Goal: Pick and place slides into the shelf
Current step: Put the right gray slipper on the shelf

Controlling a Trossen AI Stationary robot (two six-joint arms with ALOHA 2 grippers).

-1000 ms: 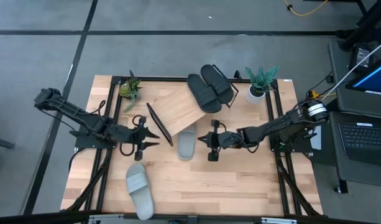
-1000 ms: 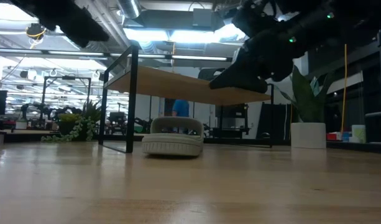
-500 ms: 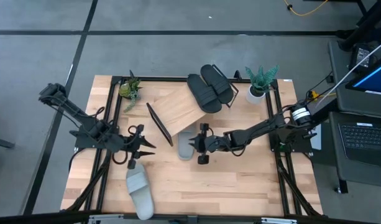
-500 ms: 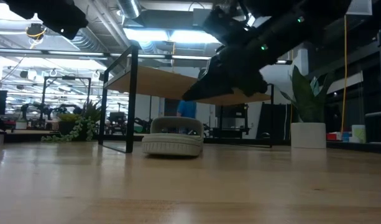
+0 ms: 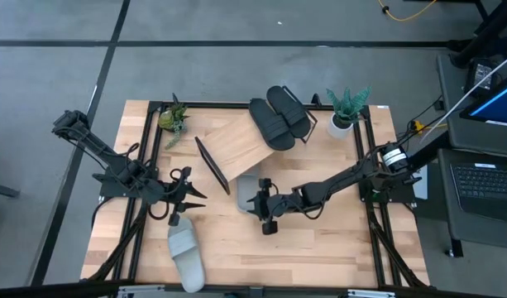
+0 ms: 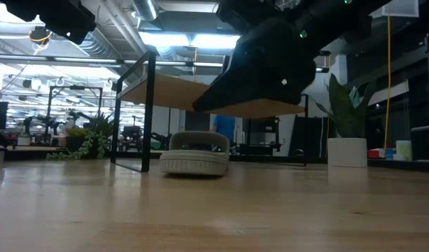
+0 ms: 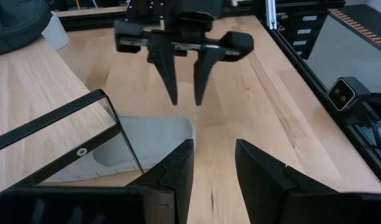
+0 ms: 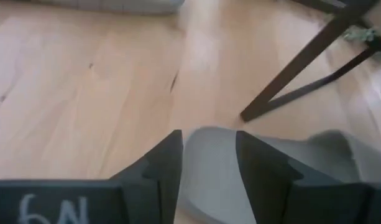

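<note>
Two dark arms are seen — the left arm and the right arm — each made of thin black tubes joined by chunky round parts. A white band with a bit of orange is worn near the right arm's far joint. Black cables are looped beside the left one. Each arm is ended by two pointed black fingers — white marks are printed on one.

Black slides atop tilted shelf
</note>
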